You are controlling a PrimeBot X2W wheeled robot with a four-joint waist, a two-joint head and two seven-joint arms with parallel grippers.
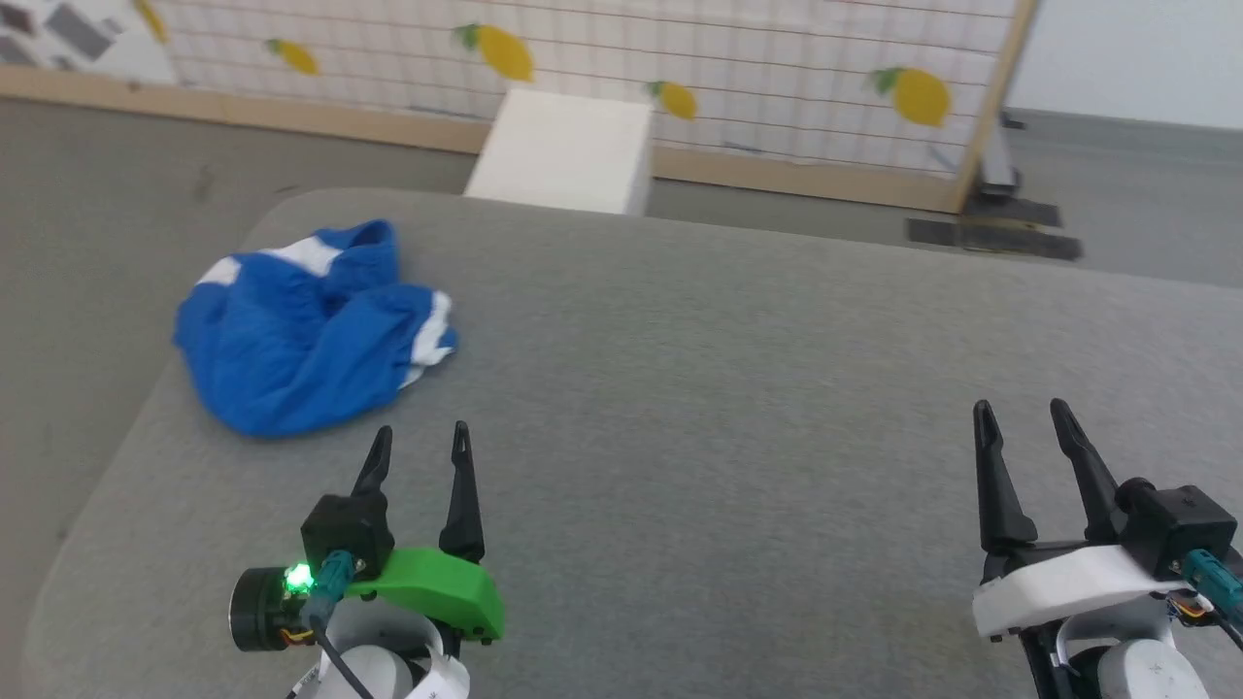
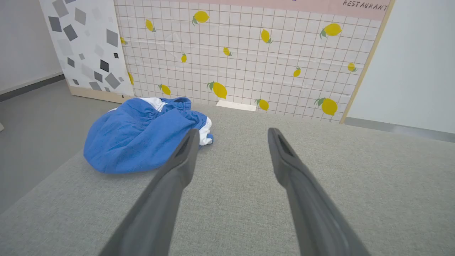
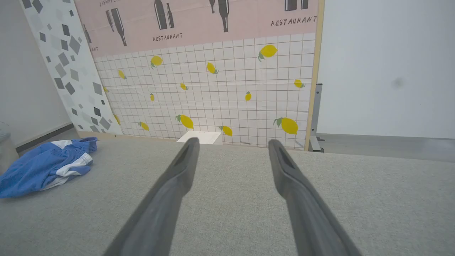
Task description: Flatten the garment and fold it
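Crumpled near the left edge of the grey cloth-covered counter (image 1: 738,408), bright blue thin-fabric shorts (image 1: 306,330), white-striped, are seen; left tool (image 1: 420,439) is held wide and empty just short of them; right tool (image 1: 1022,410) wide, empty, well apart. The shorts are judged best drawn to the middle, then spread by the gathered waistband (image 2: 179,105).

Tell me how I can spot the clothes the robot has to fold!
Start at the wide grey fabric-topped table in front of the lemon-patterned wall. Near its left edge, just beyond the left gripper, lie the shorts in a crumpled heap. They are bright blue with white stripes, unlike the plain grey top and the white box behind.
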